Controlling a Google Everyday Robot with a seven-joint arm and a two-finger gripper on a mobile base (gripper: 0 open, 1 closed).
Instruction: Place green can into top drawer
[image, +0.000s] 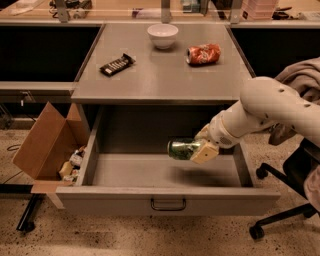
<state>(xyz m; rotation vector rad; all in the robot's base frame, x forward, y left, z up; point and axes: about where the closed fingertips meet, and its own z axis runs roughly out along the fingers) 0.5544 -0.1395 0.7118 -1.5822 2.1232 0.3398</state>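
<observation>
The top drawer (165, 200) is pulled wide open below the grey cabinet top, with its dark pull handle (168, 204) on the front panel. My gripper (199, 148) comes in from the right on a white arm and is shut on the green can (181, 149). The can lies sideways in the grip, hanging over the drawer's right half, above the drawer floor and clear of it.
On the cabinet top (160, 75) stand a white bowl (162, 35), an orange-red can (203, 54) on its side and a dark snack bar (117, 64). An open cardboard box (47, 145) with scraps stands left of the drawer. An office chair (290, 195) stands at the right.
</observation>
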